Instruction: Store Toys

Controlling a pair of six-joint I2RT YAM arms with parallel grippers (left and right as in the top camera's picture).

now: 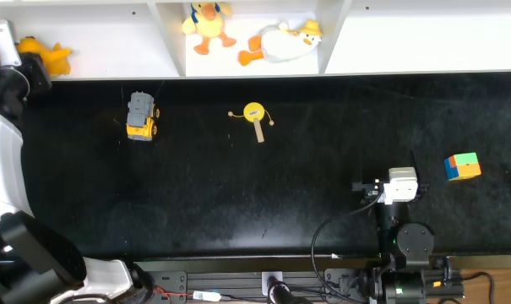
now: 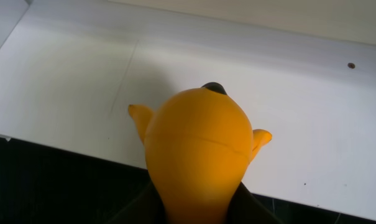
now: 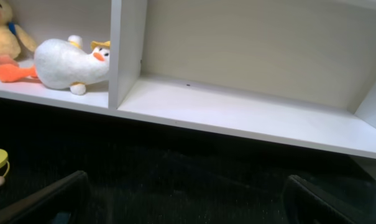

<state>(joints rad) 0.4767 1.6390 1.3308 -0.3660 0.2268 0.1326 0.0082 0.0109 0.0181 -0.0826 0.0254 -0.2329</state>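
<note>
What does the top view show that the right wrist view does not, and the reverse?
The top view adds the yellow toy truck, the colour cube and the orange toy. The right wrist view adds the right compartment's back wall. Both share the white duck plush, the yellow duck plush and the yellow rattle drum.

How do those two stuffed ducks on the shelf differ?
The yellow duck has a yellow body; the white duck has a white one and a yellow hat. The yellow duck sits up; the white duck lies on its side. Both have orange feet and share one shelf compartment.
</note>
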